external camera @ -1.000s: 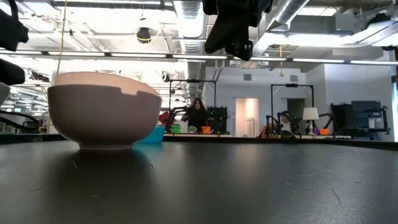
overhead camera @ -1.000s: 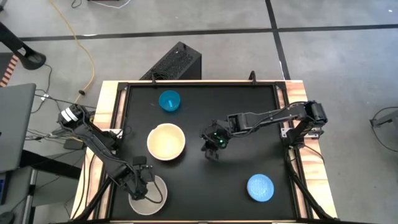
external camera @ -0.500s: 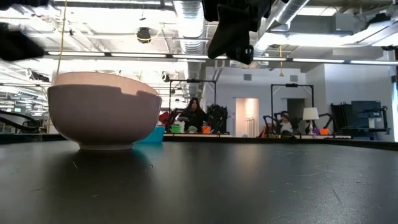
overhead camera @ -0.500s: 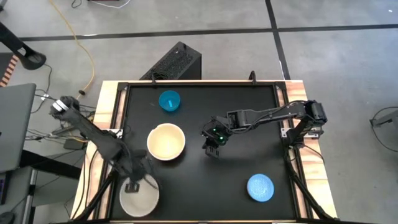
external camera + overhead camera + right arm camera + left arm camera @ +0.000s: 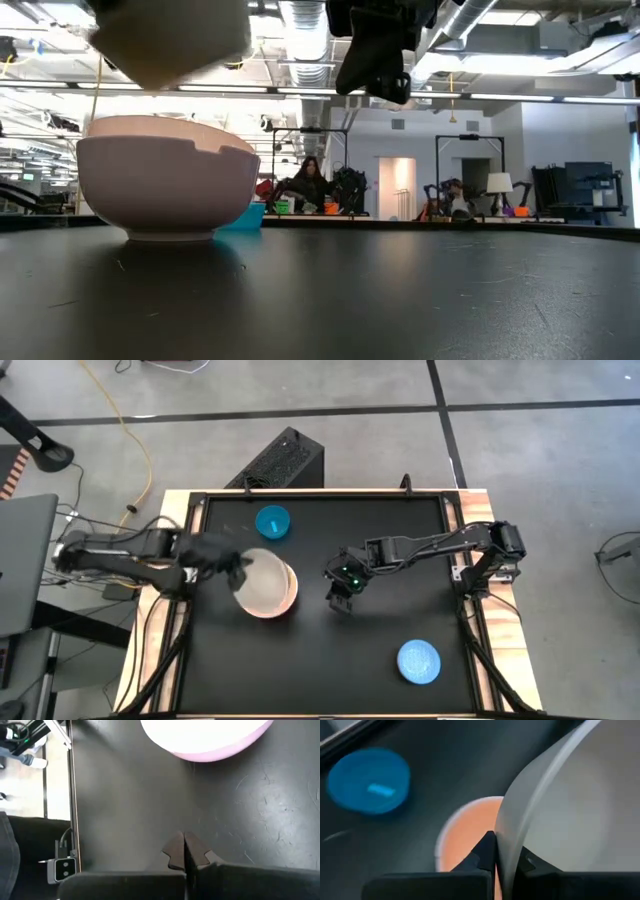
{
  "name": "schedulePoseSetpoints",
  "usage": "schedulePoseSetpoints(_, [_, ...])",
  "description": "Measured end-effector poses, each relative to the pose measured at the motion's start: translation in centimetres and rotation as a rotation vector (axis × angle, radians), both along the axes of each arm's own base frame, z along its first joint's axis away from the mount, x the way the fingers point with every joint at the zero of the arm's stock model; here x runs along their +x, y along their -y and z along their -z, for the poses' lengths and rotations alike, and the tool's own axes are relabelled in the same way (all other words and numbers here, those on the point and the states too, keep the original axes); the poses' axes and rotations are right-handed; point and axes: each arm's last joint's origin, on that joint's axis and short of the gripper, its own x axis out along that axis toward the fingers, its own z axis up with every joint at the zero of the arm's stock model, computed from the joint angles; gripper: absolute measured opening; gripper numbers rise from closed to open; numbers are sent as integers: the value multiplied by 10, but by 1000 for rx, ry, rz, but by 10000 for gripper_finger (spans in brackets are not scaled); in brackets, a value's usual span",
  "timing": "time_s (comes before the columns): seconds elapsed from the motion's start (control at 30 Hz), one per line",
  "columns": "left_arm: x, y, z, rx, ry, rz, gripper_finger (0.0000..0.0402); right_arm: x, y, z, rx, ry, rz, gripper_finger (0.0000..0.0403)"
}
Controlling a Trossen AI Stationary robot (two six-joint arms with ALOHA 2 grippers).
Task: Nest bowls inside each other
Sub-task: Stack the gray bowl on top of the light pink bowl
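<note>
A white bowl [image 5: 170, 40] hangs in the air over a pale pink bowl [image 5: 165, 190] that stands on its base left of the table's middle. My left gripper [image 5: 238, 568] reaches in from the table's left and is shut on the white bowl [image 5: 570, 805]. A small teal bowl [image 5: 273, 522] stands at the far side, a light blue bowl [image 5: 419, 661] at the near right. My right gripper [image 5: 340, 600] hangs shut above the table's middle, to the right of the pink bowl [image 5: 210, 740], and holds nothing. My left gripper pinches the white bowl's rim [image 5: 502, 845] on the side toward the table's left, one finger [image 5: 485, 851] outside the wall and one [image 5: 527, 865] inside. The fingers slant down from the left. The bowl is lifted clear, mouth up, above the pink bowl [image 5: 465, 835].
The black table top [image 5: 400, 560] has a raised frame [image 5: 190, 520] around it. Bare black surface lies between the pink bowl and the light blue bowl. A dark box [image 5: 280, 460] stands on the floor beyond the far edge.
My left gripper has shut on the white bowl's rim at the near left corner and lifted it clear. It has carried the bowl toward the far edge and the right, to above the pink bowl.
</note>
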Motion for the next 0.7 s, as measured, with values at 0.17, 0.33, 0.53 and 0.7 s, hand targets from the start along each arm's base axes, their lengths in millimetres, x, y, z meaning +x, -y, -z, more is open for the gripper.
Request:
schedulePoseSetpoints(0.17, [15,-38,17,-104,-117,6,0,0,0,0,23,-10,27,0])
schedulePoseSetpoints(0.33, [27,-56,40,-164,-274,118,0,0,-1,0,35,-20,65,0])
schedulePoseSetpoints(0.53, [41,-58,55,-188,-338,198,0,-1,-10,0,16,-21,70,0])
schedulePoseSetpoints(0.7, [48,-61,64,-182,-382,204,0,-1,-15,0,21,-23,64,0])
